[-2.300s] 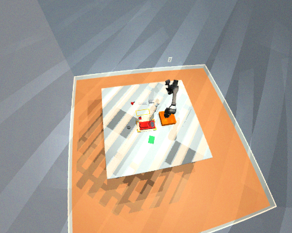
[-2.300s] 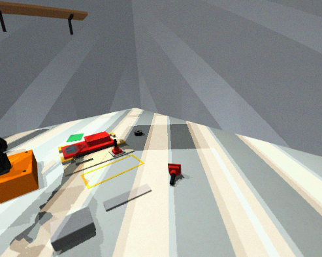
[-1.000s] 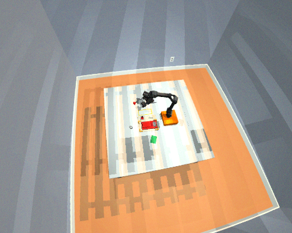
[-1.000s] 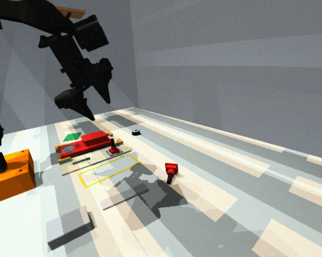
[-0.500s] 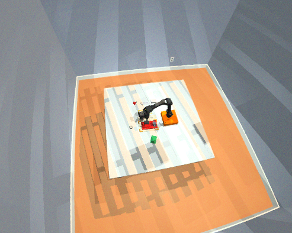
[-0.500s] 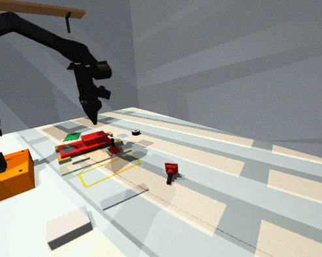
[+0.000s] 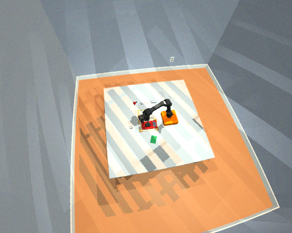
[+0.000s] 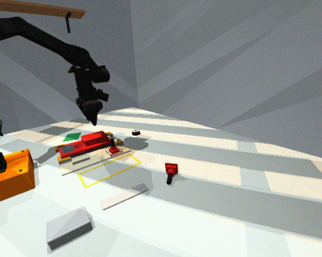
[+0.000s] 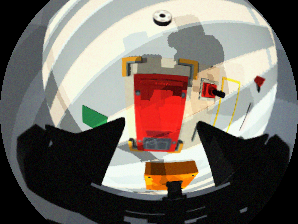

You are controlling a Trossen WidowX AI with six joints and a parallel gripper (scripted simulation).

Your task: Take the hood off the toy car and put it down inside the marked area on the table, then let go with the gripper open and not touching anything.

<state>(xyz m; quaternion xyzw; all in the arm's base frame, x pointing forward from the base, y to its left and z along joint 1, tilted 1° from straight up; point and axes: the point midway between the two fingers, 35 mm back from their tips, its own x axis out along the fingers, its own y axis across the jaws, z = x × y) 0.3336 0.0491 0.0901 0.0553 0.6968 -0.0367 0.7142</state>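
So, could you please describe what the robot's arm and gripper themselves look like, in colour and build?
The slim jointed arm is matt black all over, made of rounded segments with blocky joints. It rises from a bright orange box-shaped base. The black parallel-jaw gripper ends in two dark tapering fingers, which look like pointed wedges in the wrist view. No cables, labels or markings are visible.

Grey streaked walls [image 8: 218,49] — orange floor [image 7: 174,201], pale-rimmed — wooden wall shelf [image 8: 38,9].
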